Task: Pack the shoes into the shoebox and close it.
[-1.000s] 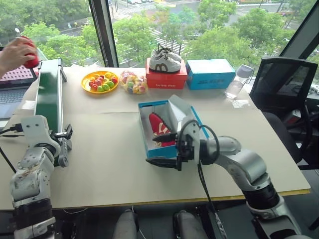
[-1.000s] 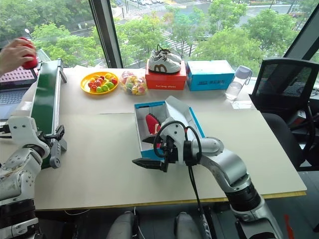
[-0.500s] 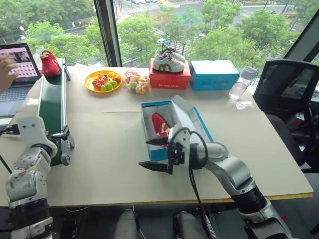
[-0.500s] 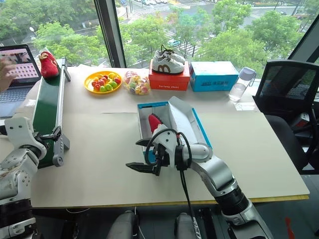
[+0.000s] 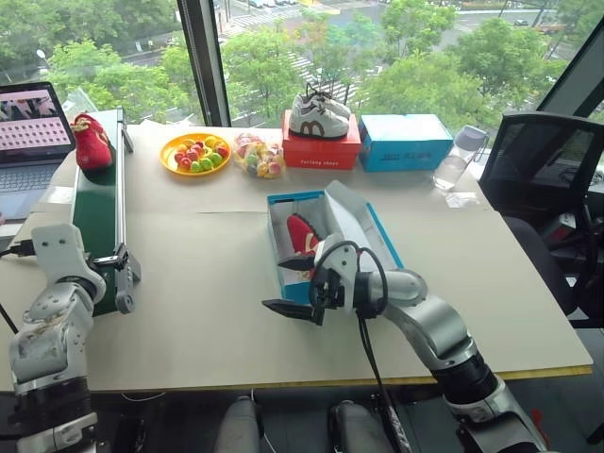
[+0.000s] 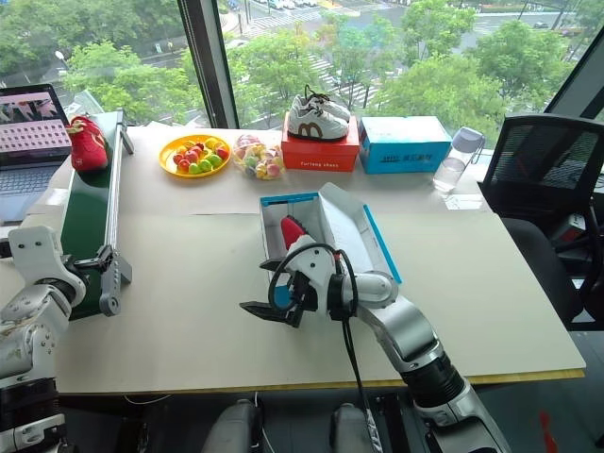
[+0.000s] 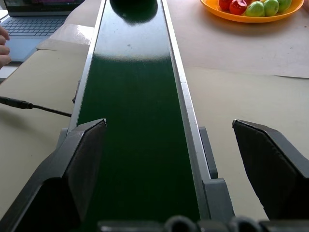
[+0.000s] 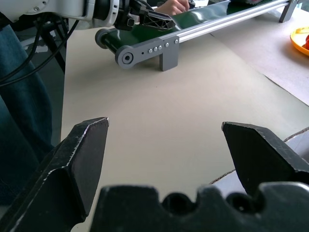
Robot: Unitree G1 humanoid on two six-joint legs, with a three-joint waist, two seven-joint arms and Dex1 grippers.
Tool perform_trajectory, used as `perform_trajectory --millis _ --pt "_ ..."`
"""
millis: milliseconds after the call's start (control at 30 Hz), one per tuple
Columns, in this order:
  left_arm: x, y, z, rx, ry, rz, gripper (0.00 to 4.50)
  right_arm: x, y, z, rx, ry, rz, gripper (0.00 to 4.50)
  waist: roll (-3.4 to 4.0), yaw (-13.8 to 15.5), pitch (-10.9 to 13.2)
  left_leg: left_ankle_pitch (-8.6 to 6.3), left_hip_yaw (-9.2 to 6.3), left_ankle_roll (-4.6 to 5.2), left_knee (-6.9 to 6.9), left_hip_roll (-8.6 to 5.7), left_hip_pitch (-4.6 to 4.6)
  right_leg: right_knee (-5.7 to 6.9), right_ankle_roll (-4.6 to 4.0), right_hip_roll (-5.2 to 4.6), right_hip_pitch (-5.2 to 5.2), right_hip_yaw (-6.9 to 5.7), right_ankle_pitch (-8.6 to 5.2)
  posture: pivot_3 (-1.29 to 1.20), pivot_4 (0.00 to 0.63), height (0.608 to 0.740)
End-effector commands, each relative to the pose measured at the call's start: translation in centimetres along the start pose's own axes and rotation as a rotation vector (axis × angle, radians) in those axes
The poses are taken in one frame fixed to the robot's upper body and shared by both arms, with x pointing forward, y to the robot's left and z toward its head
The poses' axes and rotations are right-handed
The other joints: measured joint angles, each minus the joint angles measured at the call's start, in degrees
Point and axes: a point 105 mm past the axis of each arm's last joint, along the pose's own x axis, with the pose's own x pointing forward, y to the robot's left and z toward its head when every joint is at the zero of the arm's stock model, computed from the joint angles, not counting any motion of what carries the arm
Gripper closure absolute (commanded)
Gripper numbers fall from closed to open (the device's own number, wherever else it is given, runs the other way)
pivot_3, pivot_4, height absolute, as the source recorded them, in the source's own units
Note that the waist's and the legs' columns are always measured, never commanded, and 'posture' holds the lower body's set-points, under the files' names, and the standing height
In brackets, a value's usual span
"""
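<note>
The blue shoebox (image 5: 378, 229) stands open at the table's middle, its lid (image 5: 351, 219) raised on the right side. One red shoe (image 5: 302, 236) lies inside it. The other red shoe (image 5: 92, 142) sits on the far end of the green conveyor belt (image 5: 97, 212) at the left. My right gripper (image 5: 286, 286) hangs open and empty at the box's near left corner, pointing left. My left gripper (image 7: 167, 123) is open and empty, its fingers on either side of the belt's near end.
Along the back stand an orange fruit plate (image 5: 192, 153), a bag of coloured balls (image 5: 253, 156), a red box (image 5: 321, 149) bearing white-grey sneakers (image 5: 316, 115), a light-blue box (image 5: 406, 140) and a bottle (image 5: 453, 156). A laptop (image 5: 33, 132) and a person's hand (image 7: 3, 41) are far left; a chair (image 5: 547, 179) is right.
The person's hand that held the red shoe set it on the belt's far end and withdrew. The shoe has since travelled a little along the belt toward me. Both grippers stay open.
</note>
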Motion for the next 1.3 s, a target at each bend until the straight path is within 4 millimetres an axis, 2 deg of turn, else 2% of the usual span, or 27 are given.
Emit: perform_trajectory --millis 33,500,733,1067,1200,1300 --pt "0.0 0.4 1.4 0.025 -0.036 0.014 0.00 -0.1 0.0 1.0 -0.023 -0.037 -0.009 0.02 0.00 -0.02 0.00 0.00 0.00 0.00 0.00 0.00 0.00 0.00 0.00 0.00 0.00 0.00 0.00 0.00 0.150 0.731" --pt "0.3 0.9 1.5 0.044 -0.032 0.037 0.00 -0.2 -0.1 0.2 -0.021 -0.009 -0.026 0.02 -0.01 -0.02 -0.01 0.00 0.00 0.00 -0.01 0.00 0.00 0.00 0.00 0.00 0.00 0.00 0.00 0.00 0.150 0.731" --pt "0.4 1.6 2.5 0.031 -0.066 0.082 0.00 -0.2 -0.1 0.0 -0.018 -0.004 -0.030 0.02 -0.02 -0.02 -0.01 0.00 0.00 0.00 0.00 0.00 0.00 0.01 0.00 0.00 0.01 0.00 0.00 0.00 0.150 0.731" --pt "0.2 2.2 2.8 0.034 -0.078 0.111 0.00 -0.2 0.0 -0.2 -0.014 0.004 -0.032 0.02 -0.03 -0.02 -0.02 0.00 0.00 -0.01 0.00 0.00 0.00 0.01 0.00 0.00 0.01 0.00 0.00 0.00 0.150 0.731" --pt "0.4 2.9 2.1 0.012 -0.049 0.149 0.00 -0.2 0.0 -0.3 -0.011 0.007 -0.035 0.02 -0.03 -0.02 -0.02 0.00 0.00 -0.01 0.00 0.00 0.00 0.01 0.00 0.00 0.01 0.00 0.00 0.00 0.150 0.731" --pt "0.5 2.3 0.2 0.001 0.025 0.129 0.00 -0.2 0.0 -0.2 -0.010 0.005 -0.039 0.02 -0.04 -0.02 -0.02 0.01 0.00 -0.01 0.00 0.00 0.00 0.01 0.00 0.00 0.01 0.00 0.00 0.00 0.150 0.731"
